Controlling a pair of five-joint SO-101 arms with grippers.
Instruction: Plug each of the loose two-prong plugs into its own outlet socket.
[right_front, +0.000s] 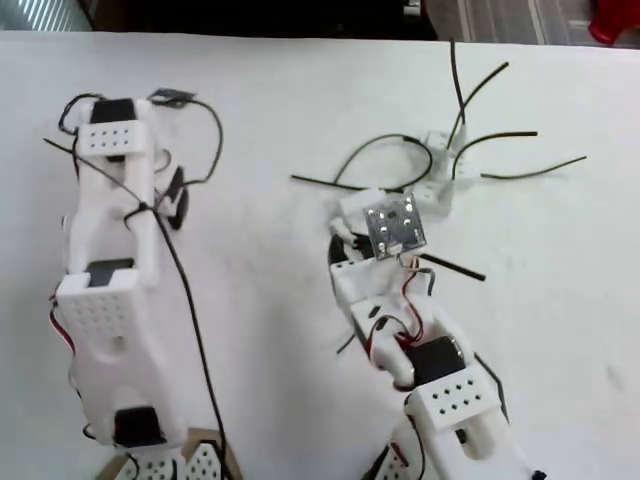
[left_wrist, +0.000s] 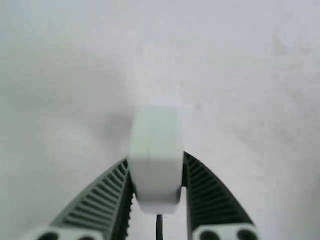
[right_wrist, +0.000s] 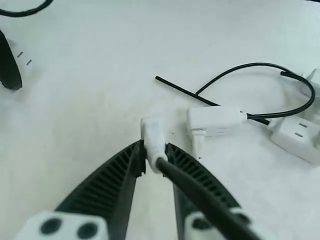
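while the high view laid out the whole white table (right_front: 270, 340), with the left arm (right_front: 110, 260) stretched along its left side and the right arm (right_front: 450, 395) coming in from the near right toward the middle, the wrist views gave the grips up close. the left gripper (left_wrist: 156, 162) was clamped on a white block (left_wrist: 155, 145), ribbed fingers (left_wrist: 112, 192) pressed to both its sides. the block's long axis ran straight out from the wrist, and a thin black lead (left_wrist: 159, 222) left its nearer end. i could not tell whether it was a plug or a socket.

the right gripper (right_wrist: 154, 149) was closed on a small white plug (right_wrist: 151, 132). that plug lay in line with the fingers, free end pointing away from the wrist, and its black cord (right_wrist: 200, 192) trailed back over one finger. just beyond it a second plug (right_wrist: 216, 120) lay loose on the table, its long axis crosswise to the held one. near that sat an outlet socket (right_wrist: 297, 132), its two slots bare. from above, the white pieces (right_front: 435, 165) and their black wires (right_front: 510, 135) sat far and right of the right wrist.
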